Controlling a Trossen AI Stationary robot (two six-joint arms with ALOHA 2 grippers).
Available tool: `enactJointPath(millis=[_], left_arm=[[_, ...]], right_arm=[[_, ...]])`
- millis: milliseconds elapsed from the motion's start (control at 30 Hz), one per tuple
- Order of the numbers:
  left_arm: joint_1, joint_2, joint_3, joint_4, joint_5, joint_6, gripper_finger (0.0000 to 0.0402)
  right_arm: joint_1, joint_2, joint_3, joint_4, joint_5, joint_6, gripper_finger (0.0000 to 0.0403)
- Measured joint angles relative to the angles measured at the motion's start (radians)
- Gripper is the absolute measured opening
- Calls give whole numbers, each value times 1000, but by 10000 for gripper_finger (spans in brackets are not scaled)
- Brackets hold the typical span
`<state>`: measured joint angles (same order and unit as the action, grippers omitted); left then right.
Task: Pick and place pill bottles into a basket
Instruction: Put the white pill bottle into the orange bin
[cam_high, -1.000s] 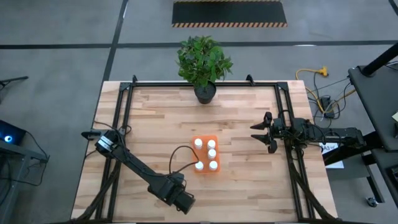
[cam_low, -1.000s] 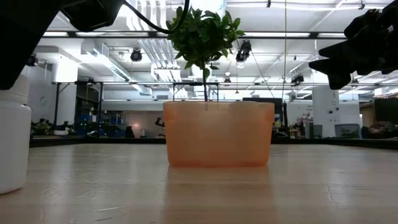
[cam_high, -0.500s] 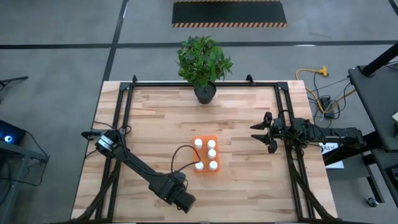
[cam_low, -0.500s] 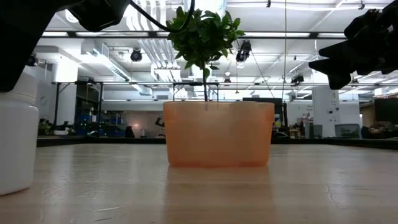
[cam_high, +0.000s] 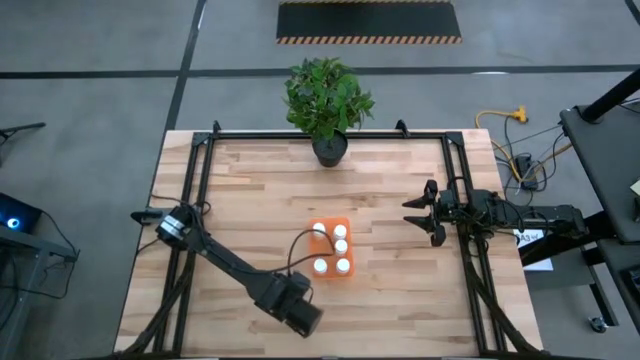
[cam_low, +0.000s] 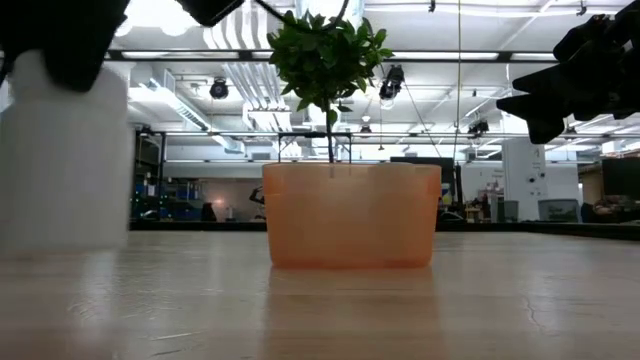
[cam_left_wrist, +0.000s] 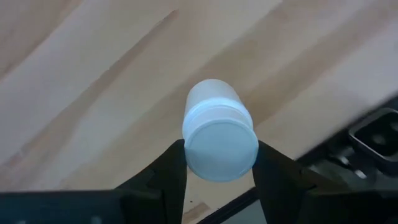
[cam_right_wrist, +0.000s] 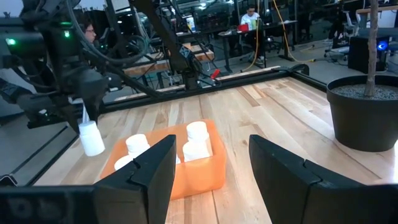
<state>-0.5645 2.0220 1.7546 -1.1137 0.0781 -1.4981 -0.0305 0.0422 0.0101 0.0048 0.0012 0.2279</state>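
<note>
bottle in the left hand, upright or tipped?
Upright. The left hand grips the bottle by its cap from above, body hanging straight down; the right wrist view shows it vertical beside the basket.

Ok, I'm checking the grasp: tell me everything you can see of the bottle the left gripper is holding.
The pill bottle is a small white cylinder with a round white cap, plastic by its look. It is pinched at the cap end between the two dark fingers of the left gripper. It is lifted clear of the wooden table, near the table's front edge, beside the orange basket and outside it. Only the fingers touch it.
</note>
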Motion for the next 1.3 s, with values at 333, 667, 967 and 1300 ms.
enactJointPath(millis=[333,667,967,1300], left_arm=[[76,-2,122,-55,7,342,138],[189,-9,217,-140,6,565,138],[276,-10,263,-165,5,704,138],[368,-9,260,-218,-10,845,138]], right_arm=[[0,0,0,0,0,0,192],[0,0,0,0,0,0,192],[0,0,0,0,0,0,192],[0,0,0,0,0,0,192]])
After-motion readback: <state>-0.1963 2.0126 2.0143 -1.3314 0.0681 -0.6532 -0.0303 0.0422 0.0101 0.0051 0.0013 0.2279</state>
